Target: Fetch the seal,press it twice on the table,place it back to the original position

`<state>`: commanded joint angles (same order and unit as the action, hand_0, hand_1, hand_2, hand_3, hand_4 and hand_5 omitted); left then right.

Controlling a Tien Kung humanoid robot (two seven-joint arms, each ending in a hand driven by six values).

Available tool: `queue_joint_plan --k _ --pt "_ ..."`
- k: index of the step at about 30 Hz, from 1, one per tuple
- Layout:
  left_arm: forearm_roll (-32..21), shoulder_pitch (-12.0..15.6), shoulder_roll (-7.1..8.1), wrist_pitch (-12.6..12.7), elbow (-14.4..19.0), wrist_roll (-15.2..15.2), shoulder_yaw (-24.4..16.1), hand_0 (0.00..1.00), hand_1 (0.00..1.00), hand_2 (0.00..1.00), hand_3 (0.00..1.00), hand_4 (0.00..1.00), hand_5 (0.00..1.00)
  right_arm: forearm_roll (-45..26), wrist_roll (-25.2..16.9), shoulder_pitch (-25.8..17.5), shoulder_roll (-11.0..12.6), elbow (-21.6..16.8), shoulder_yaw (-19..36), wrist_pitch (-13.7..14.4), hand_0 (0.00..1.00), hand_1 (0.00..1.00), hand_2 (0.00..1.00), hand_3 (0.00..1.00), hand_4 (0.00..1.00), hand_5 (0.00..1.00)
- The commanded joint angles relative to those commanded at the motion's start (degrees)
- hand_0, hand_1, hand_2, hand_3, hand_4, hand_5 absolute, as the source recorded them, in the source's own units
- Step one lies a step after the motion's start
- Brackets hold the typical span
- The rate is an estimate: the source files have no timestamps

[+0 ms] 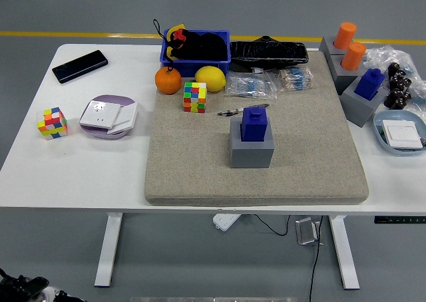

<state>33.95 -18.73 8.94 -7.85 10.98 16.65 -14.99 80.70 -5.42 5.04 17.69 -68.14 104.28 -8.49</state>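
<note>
I am seeing neither hand over the bench (80,175), so I cannot tell how their fingers are standing. The blue seal (253,124) is sitting upright in its grey holder (251,150) mid-mat (200,175), with a pen (241,110) lying just beyond it.

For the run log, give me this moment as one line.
blue square seal: seated in grey block holder | holder: on beige felt mat | hands: neither in view | task: not begun
</note>
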Motion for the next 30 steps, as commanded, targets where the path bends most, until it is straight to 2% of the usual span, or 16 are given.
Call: queue_joint_plan --k 11,22,30 --pt "-1.06 0.05 0.12 0.01 -0.18 -0.32 0.62 0.719 0.691 0.680 0.749 0.666 0.275 0.32 0.35 -0.38 -0.06 -0.52 0.88 -0.11 0.870 0.810 0.779 0.750 0.998 0.337" --pt "-3.72 -0.19 0.93 0.22 -0.29 -1.06 2.45 0.716 0.691 0.680 0.748 0.665 0.275 0.62 0.56 -0.01 -0.23 0.31 0.55 -0.27 0.867 0.806 0.773 0.744 0.998 0.326" --pt "-2.57 0.45 1.05 0.37 -0.38 -0.94 1.46 0.716 0.691 0.679 0.748 0.664 0.276 0.72 0.87 0.12 0.16 -0.19 0.38 -0.47 0.863 0.805 0.767 0.740 0.985 0.322"
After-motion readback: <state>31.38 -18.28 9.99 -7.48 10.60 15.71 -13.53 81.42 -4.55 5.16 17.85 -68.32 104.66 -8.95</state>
